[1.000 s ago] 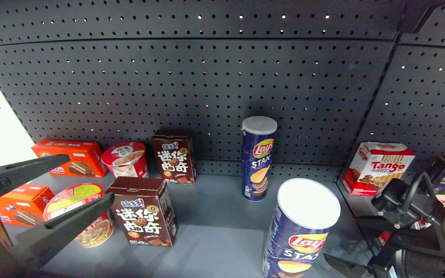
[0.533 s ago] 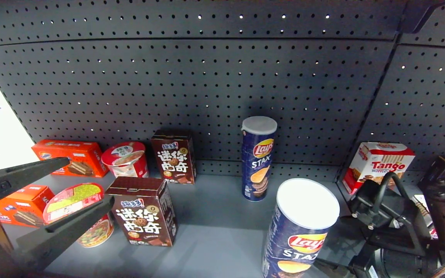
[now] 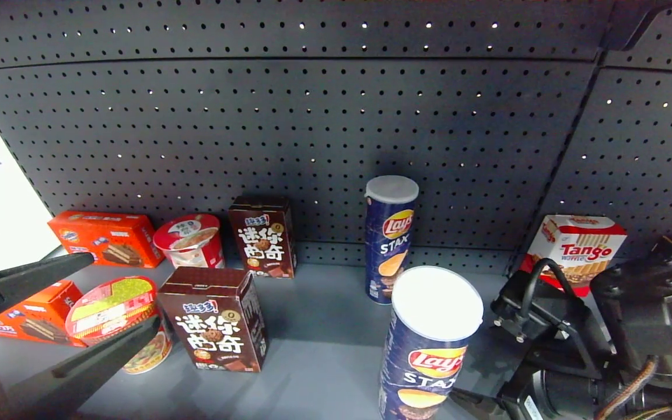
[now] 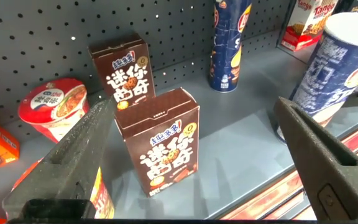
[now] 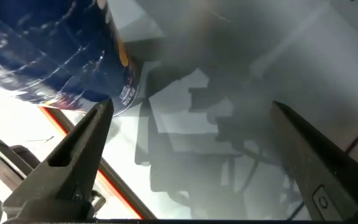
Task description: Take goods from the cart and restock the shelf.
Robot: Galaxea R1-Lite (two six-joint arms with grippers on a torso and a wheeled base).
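Observation:
A blue chip can [image 3: 429, 344] with a white lid stands at the front of the grey shelf [image 3: 324, 356], in front of a second blue can [image 3: 390, 239] by the back wall. My right gripper [image 5: 191, 109] is open low beside the front can [image 5: 48, 50]. The can is outside its fingers, right against one finger [image 5: 86, 149]; whether they touch I cannot tell. My left gripper [image 3: 123, 289] hangs open at the shelf's front left, before the front brown cookie box [image 4: 163, 140], with nothing between its fingers.
Along the left stand another brown box [image 3: 263, 236], two noodle cups [image 3: 190, 239] [image 3: 117, 318] and two orange boxes [image 3: 105, 236] [image 3: 27, 309]. A red-and-white wafer box [image 3: 575, 248] sits at the right. The pegboard wall [image 3: 312, 128] closes the back. Bare shelf lies between the boxes and cans.
The front chip can has shifted left along the shelf, and my right arm has come left with it. My left gripper has sunk slightly.

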